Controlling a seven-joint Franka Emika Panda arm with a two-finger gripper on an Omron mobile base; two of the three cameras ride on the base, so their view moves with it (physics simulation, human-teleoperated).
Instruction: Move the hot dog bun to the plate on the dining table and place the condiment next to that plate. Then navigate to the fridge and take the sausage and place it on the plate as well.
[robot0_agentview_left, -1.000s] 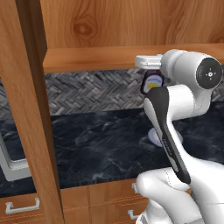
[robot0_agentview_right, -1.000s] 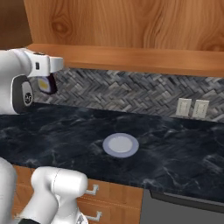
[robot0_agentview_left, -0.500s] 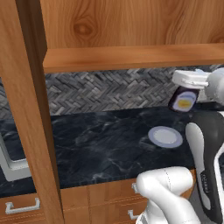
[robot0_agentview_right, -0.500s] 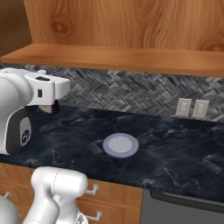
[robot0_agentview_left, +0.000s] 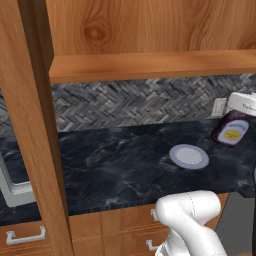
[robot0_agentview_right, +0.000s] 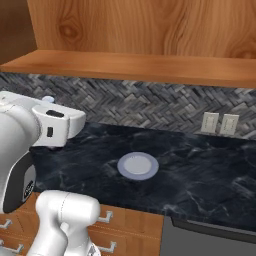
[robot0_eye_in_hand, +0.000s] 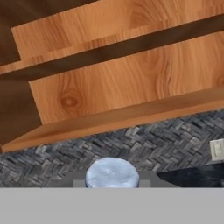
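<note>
The arm has swung to the right across the left base view in the last second. It carries a brown bottle (robot0_agentview_left: 230, 131) with a yellow label, which earlier hung near the middle of that view against the herringbone wall. It now hangs at the right edge, tilted, above the black marble worktop (robot0_agentview_left: 110, 160).

The claw (robot0_agentview_left: 239, 116) stays clenched on the upper part of the bottle. In the hand view the bottle's pale blue cap (robot0_eye_in_hand: 112, 172) sits at the bottom, between the fingertips. Beyond it are the wooden cabinet undersides and the grey wall tiles.

A small bluish-grey plate (robot0_agentview_left: 189, 156) lies flat on the worktop, below and to the left of the bottle and apart from it. It has not moved. It is not the white dinner plate of the task.

We judge this to be a carrying step, with the bottle lifted clear and being turned away from this wall. The bottle is broad and brown, not slim and dark red, so we cannot be sure it is the task's condiment. If it serves as that, it is in the air, in the claw, and has yet to be set beside the plate on the dining table.
</note>
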